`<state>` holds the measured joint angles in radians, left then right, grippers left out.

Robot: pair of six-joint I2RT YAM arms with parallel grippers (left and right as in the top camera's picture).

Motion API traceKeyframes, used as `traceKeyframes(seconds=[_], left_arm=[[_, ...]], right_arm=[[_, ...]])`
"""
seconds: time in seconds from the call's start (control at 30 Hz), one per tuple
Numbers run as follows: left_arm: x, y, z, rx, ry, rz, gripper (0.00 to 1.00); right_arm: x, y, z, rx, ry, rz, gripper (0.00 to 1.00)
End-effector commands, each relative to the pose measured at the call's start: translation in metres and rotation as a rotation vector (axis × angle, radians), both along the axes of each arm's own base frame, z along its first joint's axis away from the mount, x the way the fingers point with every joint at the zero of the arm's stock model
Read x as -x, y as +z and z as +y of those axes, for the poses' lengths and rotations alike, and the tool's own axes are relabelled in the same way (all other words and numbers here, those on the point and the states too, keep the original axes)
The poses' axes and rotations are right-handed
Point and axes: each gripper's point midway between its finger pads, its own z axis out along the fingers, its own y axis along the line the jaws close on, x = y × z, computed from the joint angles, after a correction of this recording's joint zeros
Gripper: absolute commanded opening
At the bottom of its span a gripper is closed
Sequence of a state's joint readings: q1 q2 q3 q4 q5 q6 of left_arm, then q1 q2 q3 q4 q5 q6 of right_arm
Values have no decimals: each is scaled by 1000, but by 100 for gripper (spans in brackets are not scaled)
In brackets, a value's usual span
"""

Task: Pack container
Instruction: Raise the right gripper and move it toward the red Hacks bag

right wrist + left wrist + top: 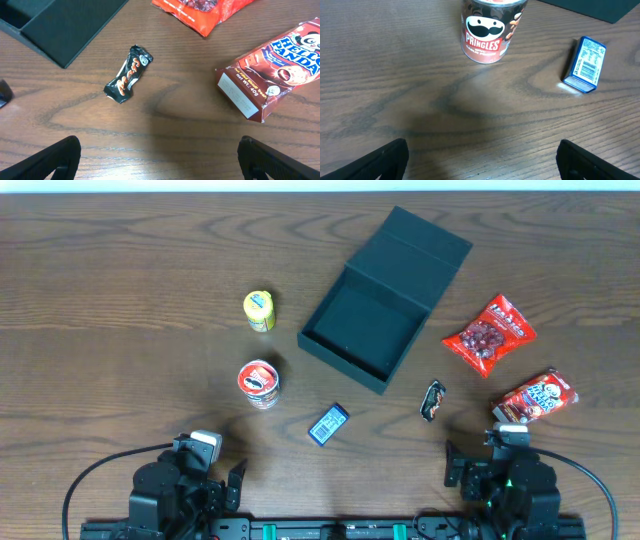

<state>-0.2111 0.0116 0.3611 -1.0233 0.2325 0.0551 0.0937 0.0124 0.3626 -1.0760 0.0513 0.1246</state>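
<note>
Container (362,328) open, lid folded back, on desk (120,280), centre toward far edge. Nearest: left gripper (482,167) and right gripper (160,165), both spread wide, holding nothing. Next: blue packet (328,425), Pringles can (487,30), candy bar (128,74), Hello Panda box (275,70). Farther: red snack bag (489,334), yellow can (259,310).

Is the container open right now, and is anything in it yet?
Open and empty. The container has its lid folded back at the far end, and the overhead view shows a bare dark floor inside.

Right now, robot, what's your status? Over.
Both empty: left claw open, right claw open. Lid up on box, nothing inside. Nothing blocking it.
</note>
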Motion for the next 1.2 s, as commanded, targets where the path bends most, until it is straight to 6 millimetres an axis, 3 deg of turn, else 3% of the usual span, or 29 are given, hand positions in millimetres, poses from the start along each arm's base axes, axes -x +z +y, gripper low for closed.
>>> traceKeyframes(seconds=[0.0, 0.63, 0.77, 1.17], left_arm=[[4, -14, 0, 6, 5, 45, 95], [4, -14, 0, 6, 5, 45, 95], [4, -14, 0, 6, 5, 45, 95], [4, -14, 0, 6, 5, 45, 95]], right_arm=[[0, -1, 1, 5, 12, 0, 99], [0, -1, 1, 7, 12, -1, 99], [-1, 1, -12, 54, -43, -13, 99], [-39, 58, -6, -58, -91, -291, 99]])
